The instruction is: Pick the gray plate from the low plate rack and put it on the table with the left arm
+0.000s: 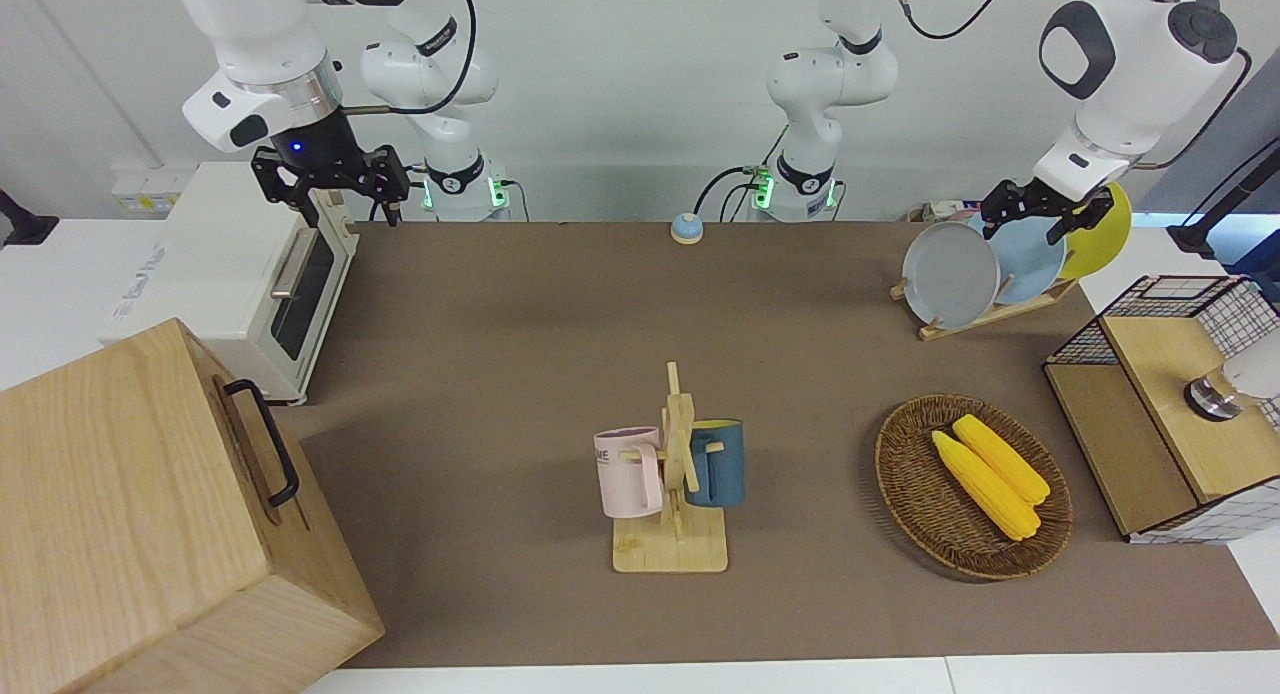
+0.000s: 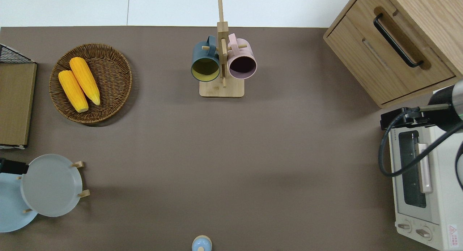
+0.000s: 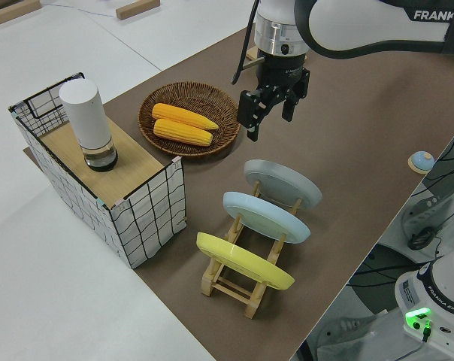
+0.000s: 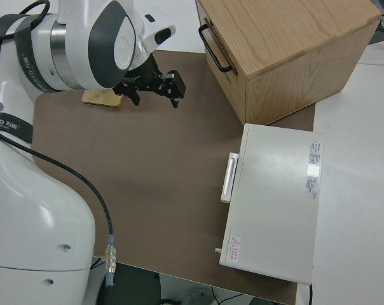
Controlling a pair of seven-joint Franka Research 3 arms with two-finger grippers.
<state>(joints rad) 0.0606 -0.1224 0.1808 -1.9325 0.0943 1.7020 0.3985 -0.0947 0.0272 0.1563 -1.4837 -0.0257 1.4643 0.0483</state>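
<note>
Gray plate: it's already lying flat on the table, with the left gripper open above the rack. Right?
Not quite. The gray plate has not been placed: the left side view shows it propped in the low plate rack, in the slot farthest from the robots, beside the light blue plate. The left gripper is indeed open above the rack, holding nothing.

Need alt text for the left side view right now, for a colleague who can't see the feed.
The left claw hangs open above the gray plate, not touching it. That plate leans in the low plate rack with a light blue plate and a yellow plate; a wicker basket of corn sits nearby.
</note>
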